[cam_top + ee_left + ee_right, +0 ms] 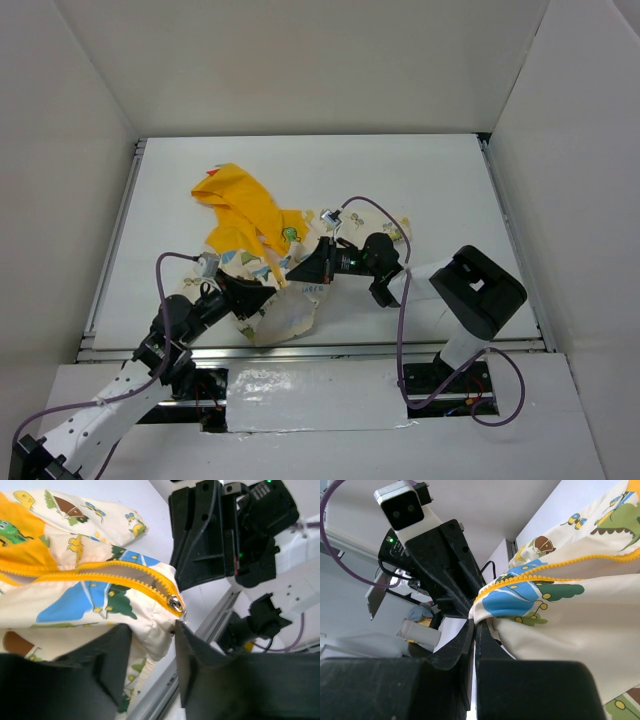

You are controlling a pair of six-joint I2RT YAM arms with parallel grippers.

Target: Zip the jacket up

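The jacket (252, 218) lies crumpled left of the table's middle, its yellow hood toward the back and its cream printed body (288, 312) at the front edge. My left gripper (262, 296) is at the jacket's bottom hem. In the left wrist view its jaws (150, 630) stand apart, with cream hem fabric sagging between them. The metal zipper slider (176, 605) sits at the end of the yellow zipper (100, 570), just above the right fingertip (181, 630). My right gripper (302, 272) (474, 625) is shut on the jacket's hem corner (490, 611) beside the zipper (560, 567).
The white table (420, 180) has white walls on three sides. A metal rail (165, 680) runs along the near edge, just below the hem. The two grippers face each other only a few centimetres apart. The right arm's black wrist housing (478, 290) hangs at the front right.
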